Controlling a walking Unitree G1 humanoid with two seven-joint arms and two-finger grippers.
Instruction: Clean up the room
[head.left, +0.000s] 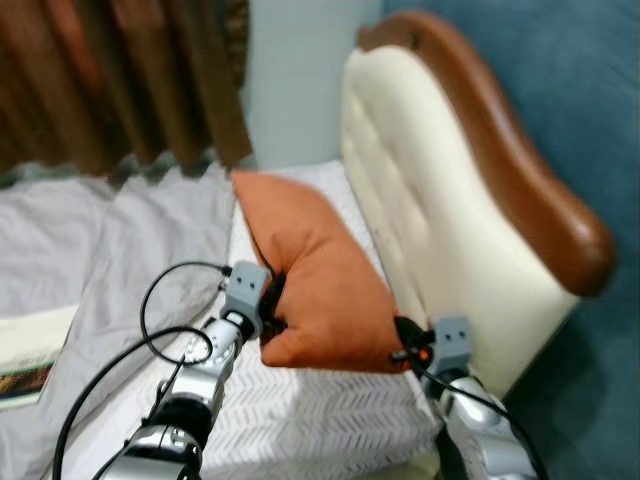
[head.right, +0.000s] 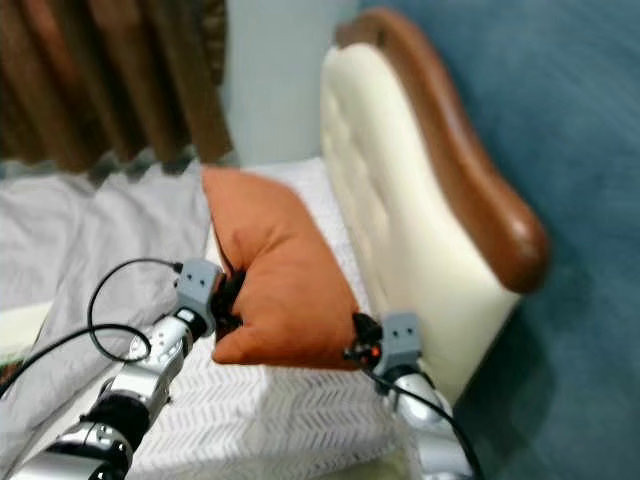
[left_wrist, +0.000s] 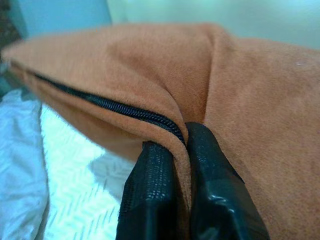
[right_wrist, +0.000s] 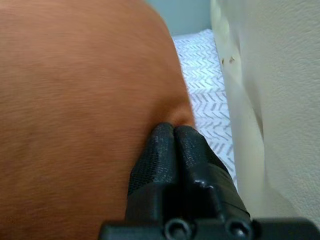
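Observation:
An orange cushion with a black zipper is held up over the bed, close to the cream headboard. My left gripper is shut on the cushion's zippered edge, its fingers pinching the fabric. My right gripper is shut on the cushion's near right corner, fingers pressed together on the fabric. The cushion tilts, with its far end up toward the wall.
The bed has a white chevron-patterned sheet and a rumpled grey blanket on the left. Brown curtains hang behind. The padded headboard with a brown wooden rim stands on the right, against a blue wall.

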